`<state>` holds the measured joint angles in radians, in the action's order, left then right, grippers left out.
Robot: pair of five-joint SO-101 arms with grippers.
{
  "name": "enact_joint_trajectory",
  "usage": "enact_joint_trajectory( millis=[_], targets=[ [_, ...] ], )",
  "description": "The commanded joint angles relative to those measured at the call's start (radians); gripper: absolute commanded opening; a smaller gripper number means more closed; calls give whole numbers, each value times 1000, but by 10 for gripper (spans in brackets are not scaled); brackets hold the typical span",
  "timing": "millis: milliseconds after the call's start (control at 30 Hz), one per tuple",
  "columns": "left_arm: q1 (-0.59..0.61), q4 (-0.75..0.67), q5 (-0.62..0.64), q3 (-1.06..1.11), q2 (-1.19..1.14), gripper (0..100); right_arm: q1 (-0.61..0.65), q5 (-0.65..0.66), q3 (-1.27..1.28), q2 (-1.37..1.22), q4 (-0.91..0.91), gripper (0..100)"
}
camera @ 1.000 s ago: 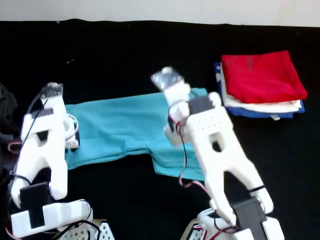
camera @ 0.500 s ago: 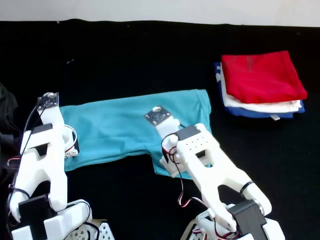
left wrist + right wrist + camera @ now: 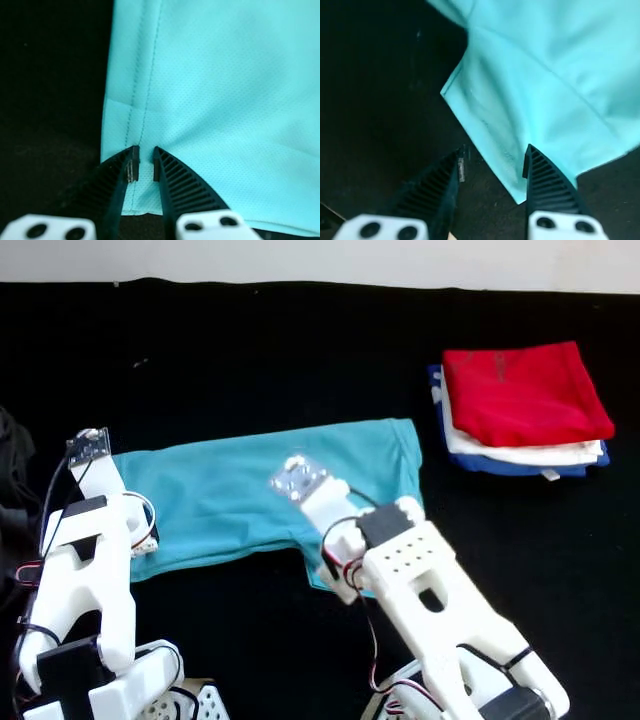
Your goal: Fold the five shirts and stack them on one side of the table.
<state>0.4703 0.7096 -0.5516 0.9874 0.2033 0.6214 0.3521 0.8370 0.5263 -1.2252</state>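
Teal shirt (image 3: 250,498), half-folded, stitched hem

a black cloth (image 3: 250,350) covers the whole table, a pale strip of wall (image 3: 320,260) runs along its far edge, and a dark lump (image 3: 12,465), too dim to identify, sits at its left edge.

Right pincer (image 3: 494,156) half open, straddling teal shirt (image 3: 545,75) edge.
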Motion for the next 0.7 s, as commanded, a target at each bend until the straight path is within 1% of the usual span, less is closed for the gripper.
enact_joint_trajectory(
  millis=[0,167,400,567,667],
  targets=[
    [25,-8,9,19,-4,77,25,9,77,15,85,177],
    [25,-8,9,19,-4,77,25,9,116,-58,176,177],
    [25,-8,9,19,-4,77,24,9,105,-251,298,177],
    [25,-8,11,19,-4,77,24,8,68,-298,309,170],
    [25,-8,11,19,-4,77,24,6,53,-298,308,97]
  ],
)
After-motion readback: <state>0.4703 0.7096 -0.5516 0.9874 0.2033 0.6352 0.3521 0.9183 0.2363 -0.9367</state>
